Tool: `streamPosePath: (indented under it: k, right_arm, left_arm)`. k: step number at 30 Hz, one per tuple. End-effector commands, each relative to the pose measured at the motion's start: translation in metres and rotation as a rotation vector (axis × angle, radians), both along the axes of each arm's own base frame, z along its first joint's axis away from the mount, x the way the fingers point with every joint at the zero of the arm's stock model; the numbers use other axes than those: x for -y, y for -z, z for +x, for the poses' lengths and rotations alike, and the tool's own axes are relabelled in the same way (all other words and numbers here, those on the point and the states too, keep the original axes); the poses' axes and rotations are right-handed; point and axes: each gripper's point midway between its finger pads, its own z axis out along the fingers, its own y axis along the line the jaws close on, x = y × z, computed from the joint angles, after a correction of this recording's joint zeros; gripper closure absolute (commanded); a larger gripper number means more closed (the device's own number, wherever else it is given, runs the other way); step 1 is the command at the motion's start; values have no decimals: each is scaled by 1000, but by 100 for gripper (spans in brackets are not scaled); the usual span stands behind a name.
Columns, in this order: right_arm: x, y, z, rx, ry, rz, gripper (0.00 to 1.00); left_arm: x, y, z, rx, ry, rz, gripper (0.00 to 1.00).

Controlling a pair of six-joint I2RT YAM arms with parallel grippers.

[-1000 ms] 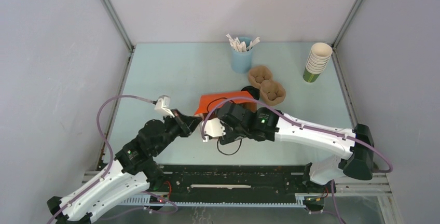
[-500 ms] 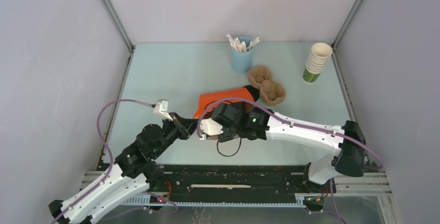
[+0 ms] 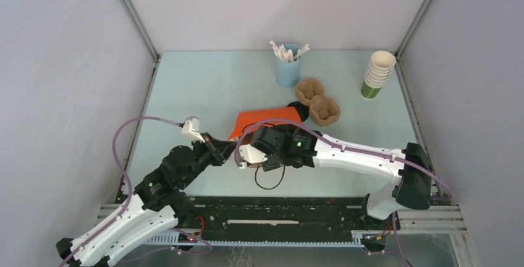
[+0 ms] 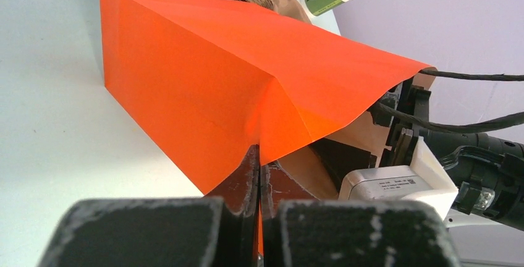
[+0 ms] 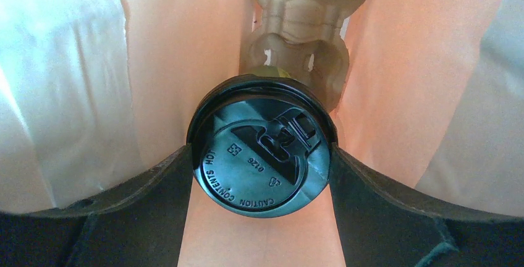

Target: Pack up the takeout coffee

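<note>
Spillage is my main worry. My right pincer [image 5: 262, 167] is clamped on the takeout coffee [image 5: 259, 149], jaws spread wide against either side at its black lid [image 5: 235, 177]. The cup lies tipped over, lid toward my wrist camera, between the walls of the orange bag [image 4: 204, 75] that lies on its side on the surface [image 4: 49, 125].

With the cup sideways, anything inside would press on that lid. A squeeze on the rim, or a knock against the paper, could pop it loose.

My left pincer [image 4: 258, 171] is pressed together on a thin fold of the bag's mouth. I judge that hold fragile. If the paper slips out or tears, the mouth would sag onto the cup and block it.

If the cup catches a crease as I push in, the whole bag could slide along the surface toward the pulp carrier [image 5: 300, 26] beyond it, dragging against my left hold.

My two pincers are close together at the mouth, so a careless shift could knock one into the other.
</note>
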Motion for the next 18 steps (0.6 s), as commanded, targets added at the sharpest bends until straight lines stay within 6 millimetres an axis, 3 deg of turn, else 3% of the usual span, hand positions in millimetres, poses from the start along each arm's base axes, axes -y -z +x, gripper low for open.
streamPosePath:
  k: [1,12,18]
  right_arm:
    - [-3,-15,7,30,24,30,45]
    - [-6,-8,14,67,35,-12,45]
    - [-12,-18,20,91,39,0,45]
  left_arm:
    - [-4,-12,-2,-2,-6,7,100]
    - [-4,-7,-3,-23,-2,27,100]
    - [-13,-5,-1,-43,-43,74,100]
